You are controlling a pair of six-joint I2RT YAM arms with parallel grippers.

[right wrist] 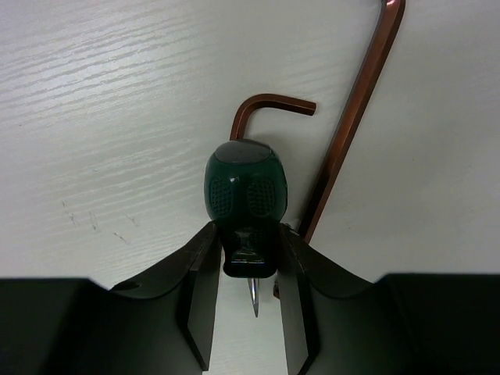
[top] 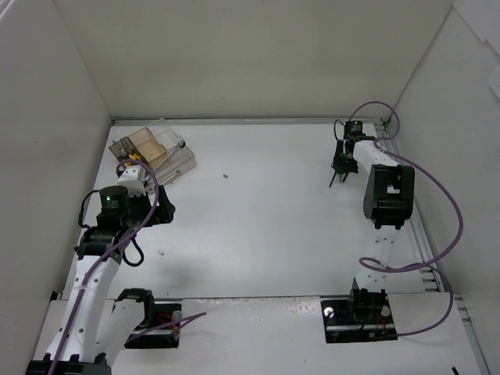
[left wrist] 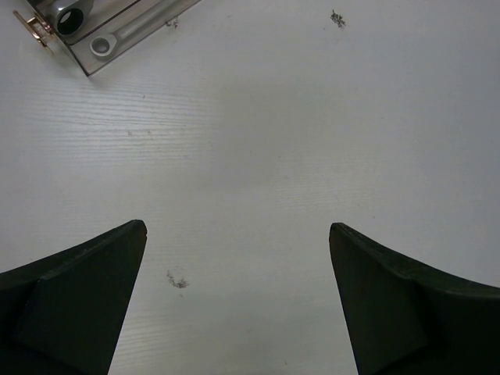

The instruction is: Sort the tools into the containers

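Grasping the screwdriver [right wrist: 242,183] by the narrow neck of its green handle, the right gripper [right wrist: 248,234] has a finger [right wrist: 199,297] pressed to each side, as far as the wrist view shows; how firm the pinch is I cannot tell. The blade points back between the jaws, and the fat end of the handle points away. This happens at the far right of the table [top: 258,203], well apart from the tray [top: 187,160] at the far left.

Two hex keys lie just beside the handle. The short one [right wrist: 269,101] curls behind its fat end, and the long one [right wrist: 359,117] runs along its right side. Whether either touches the handle is hidden.

To do this step well, I judge the pinch should seat fully on the neck before any lift, since the wider bulb beyond it would stop a slip. A straight rise looks best, as a sideways drag could sweep the keys along. The blade should stay clear of the table on the way across.

The left gripper [left wrist: 238,227] hangs spread and empty near the tray, over bare table. It could block the carry, so the route should pass clear of it. A wrench [left wrist: 117,39] already lies in a near compartment.
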